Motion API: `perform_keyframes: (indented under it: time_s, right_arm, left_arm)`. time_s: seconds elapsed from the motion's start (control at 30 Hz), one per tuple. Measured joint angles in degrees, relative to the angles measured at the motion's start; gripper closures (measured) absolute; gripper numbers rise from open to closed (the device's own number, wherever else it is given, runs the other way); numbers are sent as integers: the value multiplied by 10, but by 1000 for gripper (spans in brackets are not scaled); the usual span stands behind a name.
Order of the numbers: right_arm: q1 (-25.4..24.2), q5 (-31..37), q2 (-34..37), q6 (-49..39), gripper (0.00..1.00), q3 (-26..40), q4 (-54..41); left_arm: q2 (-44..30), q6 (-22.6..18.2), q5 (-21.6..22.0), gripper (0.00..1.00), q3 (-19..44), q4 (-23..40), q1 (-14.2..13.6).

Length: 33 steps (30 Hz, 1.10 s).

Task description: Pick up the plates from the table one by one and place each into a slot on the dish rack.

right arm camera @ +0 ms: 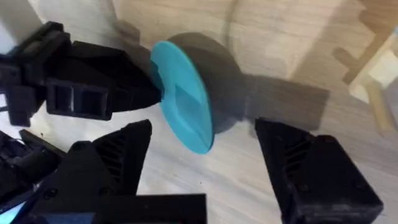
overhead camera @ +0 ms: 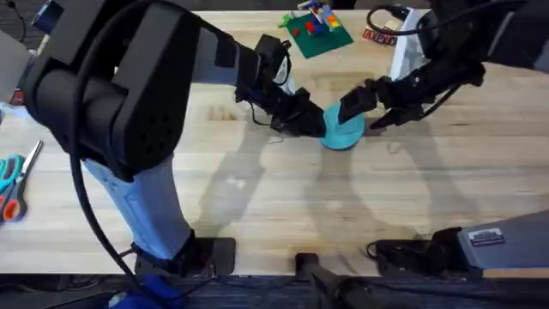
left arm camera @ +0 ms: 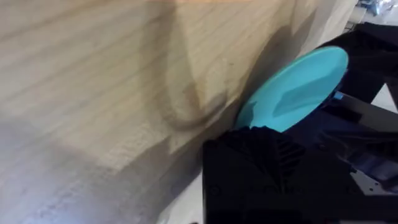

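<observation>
Left gripper (overhead camera: 310,123) reaches in from about ten o'clock of the table's (overhead camera: 257,189) middle and pinches the rim of the teal plate (overhead camera: 343,129), holding it tilted up on edge above the pale planks. In the left wrist view one black finger (left arm camera: 261,168) lies across the plate's (left arm camera: 298,90) lower edge, its jaws closed down to the thickness of the disc. In the right wrist view the same gripper (right arm camera: 146,93) meets the plate (right arm camera: 183,112) at its rim, and the disc stands nearly edge-on, casting a round shadow on the wood behind it.

Right gripper (overhead camera: 364,107) comes in from roughly two o'clock, just beside the plate's other side. Its fingers (right arm camera: 311,168) are spread wide with the plate in the gap between them, and neither finger touches the disc.

Pale wooden parts of the dish rack (right arm camera: 373,81) show in the right wrist view, near the plate but apart from it. At about twelve o'clock on the far side of the table sits a green board with coloured blocks (overhead camera: 316,30). At nine o'clock, by the table's left edge, lie scissors (overhead camera: 13,184) with teal and orange handles.
</observation>
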State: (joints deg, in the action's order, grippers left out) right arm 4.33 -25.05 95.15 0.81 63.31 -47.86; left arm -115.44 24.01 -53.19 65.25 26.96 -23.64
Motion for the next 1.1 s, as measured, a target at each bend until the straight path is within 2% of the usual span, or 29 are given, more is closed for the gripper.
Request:
perform_keyframes:
  time_s: [0.13, 0.23, 0.53, 0.63, 0.73, 0.83, 1.1]
  right_arm:
    - [9, 1, 6, 0, 110, 0, 10]
    - [12, 2, 6, 5, 262, 0, 24]
    - [12, 2, 6, 20, 617, -1, 32]
    - [12, 2, 6, 20, 684, -2, 32]
    - [11, 5, 6, 22, 897, -2, 31]
    - [8, -3, 5, 22, 941, -2, 30]
    - [8, -5, 5, 22, 948, -2, 31]
  left_arm:
    - [0, 0, 0, 961, 0, 0, 0]
    - [0, 0, 0, 961, 0, 0, 0]
    - [0, 0, 0, 960, 0, 0, 0]
    - [0, 0, 0, 960, 0, 0, 0]
    - [0, 0, 0, 960, 0, 0, 0]
    - [0, 0, 0, 961, 0, 0, 0]
    - [0, 0, 0, 961, 3, 4, 0]
